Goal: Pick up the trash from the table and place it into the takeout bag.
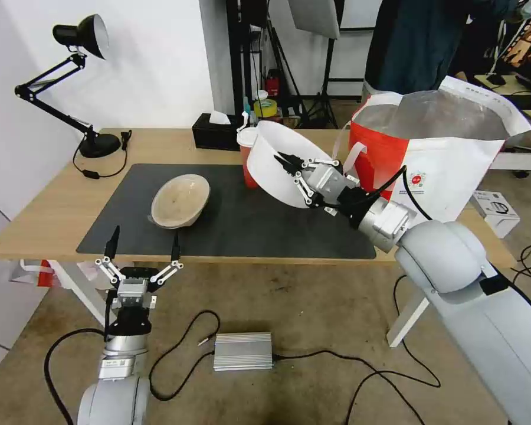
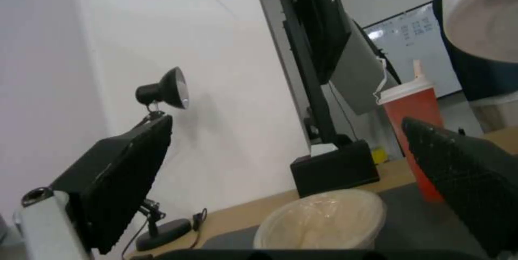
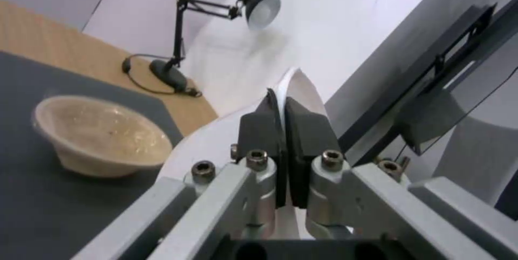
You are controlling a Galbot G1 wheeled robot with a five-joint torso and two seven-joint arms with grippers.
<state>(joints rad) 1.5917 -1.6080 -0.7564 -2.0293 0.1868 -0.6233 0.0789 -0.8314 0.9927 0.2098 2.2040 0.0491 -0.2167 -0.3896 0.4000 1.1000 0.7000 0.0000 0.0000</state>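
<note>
The right claw [image 1: 290, 169] pinches the white bowl [image 1: 271, 162] by its rim, tilted above the table [image 1: 47, 218]. It should level the bowl and carry it over the bag [image 1: 448, 171] before letting go. The left claw [image 1: 141, 248] waits spread wide at the table's near edge.

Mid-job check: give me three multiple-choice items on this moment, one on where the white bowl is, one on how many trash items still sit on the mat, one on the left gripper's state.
1. Where is the white bowl?
A. flat on the mat
B. lifted and tilted in the right gripper, short of the takeout bag
C. inside the takeout bag

2. How many trash items stand on the dark mat?
A. none
B. two
C. three

3. What is the left gripper doing?
A. open, holding nothing, at the table's near edge
B. shut on the cup
C. shut on the beige bowl

Answers:
1 B: the right wrist view shows the pads pinching the bowl's rim, and the head view shows it above the mat.
2 B: the beige bowl and the red cup remain.
3 A: its fingers are spread with nothing between them.
</note>
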